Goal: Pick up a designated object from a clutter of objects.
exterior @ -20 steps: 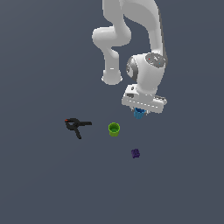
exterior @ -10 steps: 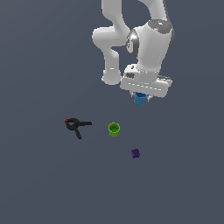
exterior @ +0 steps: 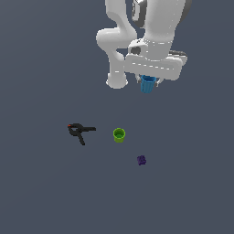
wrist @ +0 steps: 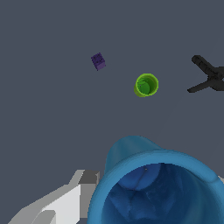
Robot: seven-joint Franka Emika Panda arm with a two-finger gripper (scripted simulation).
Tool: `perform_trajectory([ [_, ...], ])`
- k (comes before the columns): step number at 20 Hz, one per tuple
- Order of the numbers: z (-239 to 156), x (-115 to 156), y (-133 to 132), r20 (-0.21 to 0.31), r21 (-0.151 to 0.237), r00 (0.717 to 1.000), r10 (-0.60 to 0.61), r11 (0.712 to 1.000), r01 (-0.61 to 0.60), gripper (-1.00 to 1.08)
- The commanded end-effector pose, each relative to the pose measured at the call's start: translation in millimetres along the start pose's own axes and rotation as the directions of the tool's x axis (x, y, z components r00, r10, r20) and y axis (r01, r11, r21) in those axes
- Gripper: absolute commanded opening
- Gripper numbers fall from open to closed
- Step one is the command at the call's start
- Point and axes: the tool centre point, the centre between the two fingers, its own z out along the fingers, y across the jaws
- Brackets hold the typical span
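The small blue cup (exterior: 147, 84) hangs under my gripper (exterior: 148, 83), lifted well above the grey floor. My gripper is shut on its rim. In the wrist view the blue cup (wrist: 157, 183) fills the near part of the picture, open mouth up, with one grey finger (wrist: 65, 203) beside it. The lime-green cup (exterior: 119, 135) stands upright on the floor below; it also shows in the wrist view (wrist: 146, 85). The black spring clamp with a red tip (exterior: 80, 131) lies toward the exterior view's left of it. The tiny purple block (exterior: 141, 160) lies nearer the front.
The arm's white base and links (exterior: 119, 55) rise behind the gripper. The floor is a flat dark grey surface. In the wrist view the clamp (wrist: 209, 75) and purple block (wrist: 98, 61) lie far below.
My gripper has risen with the blue cup in it, away from the floor. The green cup, clamp and purple block have stayed where they were.
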Motion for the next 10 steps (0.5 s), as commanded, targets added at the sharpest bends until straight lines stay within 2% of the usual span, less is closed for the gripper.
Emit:
perform_trajectory([
  [1,-22.8,-2.3,3.8,0.0,0.0,1.0,0.0,1.0,0.0,-1.0],
  [10,-79.4,-5.7,12.3,-0.001,-0.002,1.0,0.001,1.0,-0.001,-1.0],
])
